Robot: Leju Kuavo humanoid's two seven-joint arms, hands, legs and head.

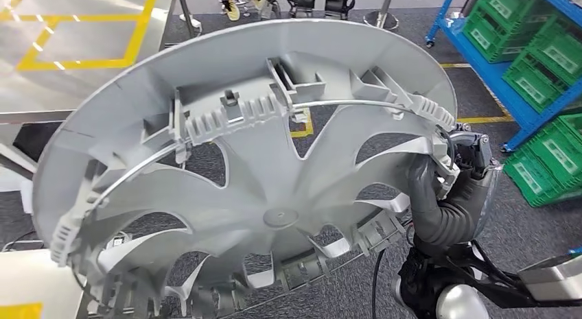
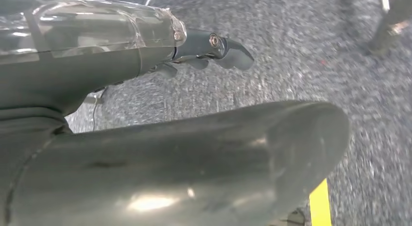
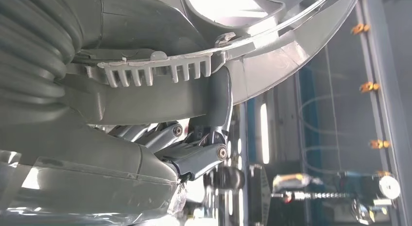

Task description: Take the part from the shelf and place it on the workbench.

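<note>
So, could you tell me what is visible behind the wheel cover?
Through the wheel cover's openings: grey carpet and a yellow floor line. The right hand grips its rim. Whatever lies behind the solid parts is hidden.

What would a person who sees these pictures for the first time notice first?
The big silver hubcap dominates the head view, tilted, its ribbed inner side with clips and a wire ring facing the camera. The right hand grips its rim at the right edge; the right wrist view shows the fingers hooked over that rim. Behind it, on the right, stands a blue shelf with green crates.
</note>
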